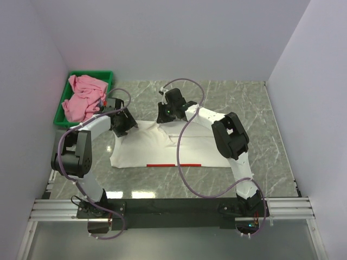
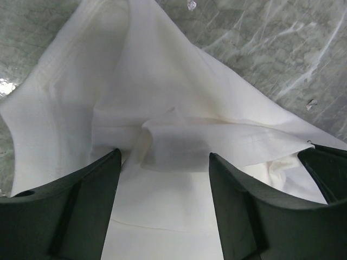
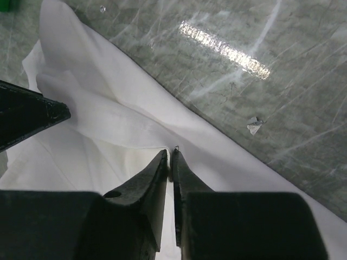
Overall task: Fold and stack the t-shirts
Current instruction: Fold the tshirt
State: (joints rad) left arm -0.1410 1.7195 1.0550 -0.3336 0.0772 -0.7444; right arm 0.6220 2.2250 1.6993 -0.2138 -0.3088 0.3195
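The white t-shirt [image 1: 162, 149] lies partly folded in the middle of the table, with a thin red strip of its print [image 1: 173, 164] showing at the near edge. My left gripper [image 1: 123, 125] is over its far left corner, open, with its jaws either side of a raised fold of white cloth [image 2: 173, 146]. My right gripper [image 1: 165, 116] is at the far edge, shut on a fold of the white shirt [image 3: 124, 135]. The pink t-shirt [image 1: 84, 97] lies crumpled in the green tray [image 1: 105, 75] at the far left.
The marble table [image 1: 244, 103] is bare to the right of and behind the shirt. White walls close in the left, back and right sides. A small scrap [image 3: 253, 125] lies on the table beyond the shirt's edge.
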